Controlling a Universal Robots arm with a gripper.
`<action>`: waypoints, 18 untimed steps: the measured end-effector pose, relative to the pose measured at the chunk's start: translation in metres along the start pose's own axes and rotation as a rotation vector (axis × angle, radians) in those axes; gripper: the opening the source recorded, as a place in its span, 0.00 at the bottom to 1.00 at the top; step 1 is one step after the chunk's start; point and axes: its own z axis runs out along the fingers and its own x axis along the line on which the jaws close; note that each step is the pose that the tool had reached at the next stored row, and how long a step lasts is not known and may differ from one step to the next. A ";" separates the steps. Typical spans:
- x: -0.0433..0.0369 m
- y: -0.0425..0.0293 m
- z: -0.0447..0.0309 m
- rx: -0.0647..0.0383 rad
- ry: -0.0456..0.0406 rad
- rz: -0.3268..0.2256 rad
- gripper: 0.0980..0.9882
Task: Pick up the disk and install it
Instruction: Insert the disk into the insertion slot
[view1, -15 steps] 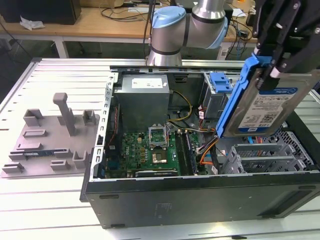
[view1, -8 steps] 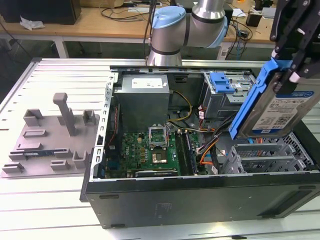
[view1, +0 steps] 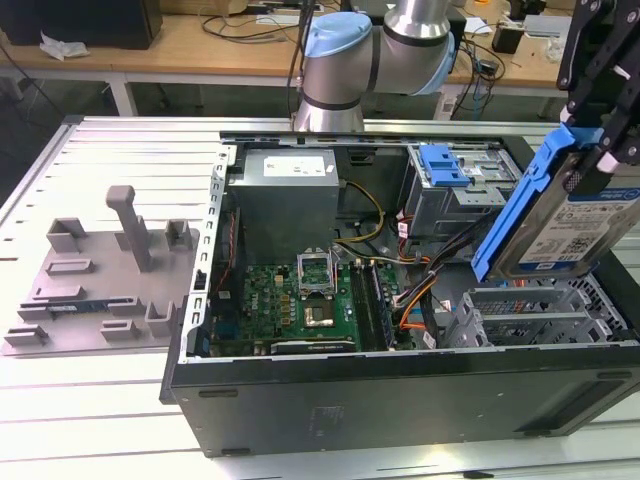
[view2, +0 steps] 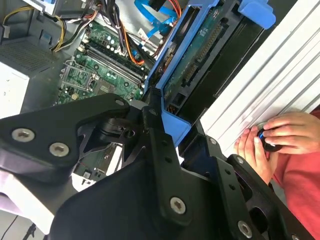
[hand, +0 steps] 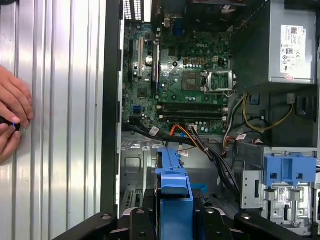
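gripper (view1: 604, 150) clamped on disk (view1: 580, 225), held tilted, above open PC case (view1: 400, 400)

The disk (view1: 588, 232) is silver with a white-and-blue label in a blue bracket (view1: 516, 210); the motherboard (view1: 290, 300) is green, the case (view1: 400, 405) black, the ribbed bench (view1: 120, 150) pale silver.

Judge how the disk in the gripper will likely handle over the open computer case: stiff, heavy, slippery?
The disk looks rigid: flat, no sag though held tilted. Its metal body is probably heavy for its size. The smooth blue carrier, pinched by the gripper, might slip if jolted.
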 end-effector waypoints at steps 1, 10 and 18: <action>0.0001 -0.0003 0.0006 0.002 0.0002 0.000 0.30; 0.0004 -0.0011 0.0055 0.007 -0.0003 0.059 0.30; 0.0005 -0.0011 0.0056 0.007 -0.0005 0.059 0.30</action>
